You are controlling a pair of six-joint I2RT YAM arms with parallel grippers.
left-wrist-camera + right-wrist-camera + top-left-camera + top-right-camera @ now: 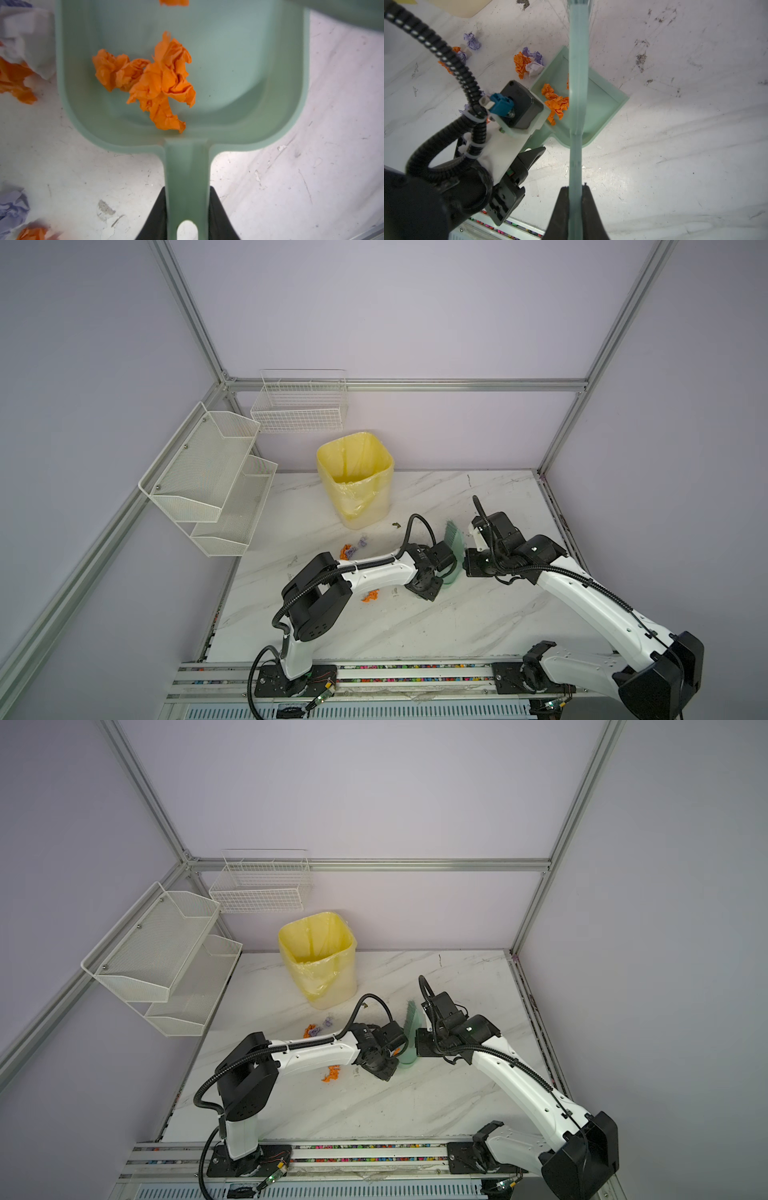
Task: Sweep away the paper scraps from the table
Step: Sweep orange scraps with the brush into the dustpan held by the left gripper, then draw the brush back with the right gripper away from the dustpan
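My left gripper (188, 192) is shut on the handle of a green dustpan (228, 72) that lies on the white marble table (457, 622). Several crumpled orange paper scraps (162, 83) lie inside the pan. More orange and pale scraps (522, 64) sit just off the pan's side, with lilac wads (472, 40) further away. In a top view, orange scraps (370, 595) lie beside the left arm and a mixed heap (347, 551) behind it. My right gripper (575, 189) is shut on the handle of a green brush (578, 83), held over the pan; its bristles (451, 533) point toward the back.
A bin with a yellow liner (355, 477) stands at the back of the table, left of the brush. White mesh shelves (208, 477) and a wire basket (299, 406) hang on the left and back walls. A dark speck (396, 525) lies near the bin.
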